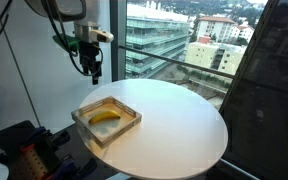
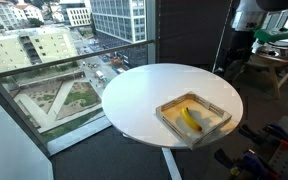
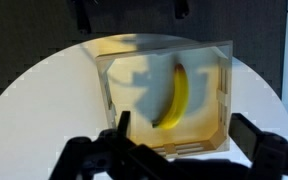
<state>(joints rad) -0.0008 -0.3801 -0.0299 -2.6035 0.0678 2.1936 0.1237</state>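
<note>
A yellow banana [image 3: 174, 97] lies inside a shallow wooden tray [image 3: 164, 148] on a round white table [image 3: 44, 100]. The banana [image 1: 105, 119] and tray [image 1: 127, 124] show in both exterior views, as banana [image 2: 190, 119] and tray [image 2: 174, 124]. My gripper [image 3: 182, 135] is open and empty, its two dark fingers spread, hanging well above the tray's near edge. In an exterior view the gripper [image 1: 92, 70] hangs high over the table's edge beside the tray; in an exterior view it [image 2: 246, 48] is up at the far side.
The round white table [image 1: 174, 120] stands by large windows overlooking buildings [image 1: 169, 40]. A dark glass panel [image 1: 269, 90] is at one side. Dark equipment [image 1: 19, 145] sits low beside the table. A piece of wooden furniture [image 2: 274, 60] stands behind the table [image 2: 144, 95].
</note>
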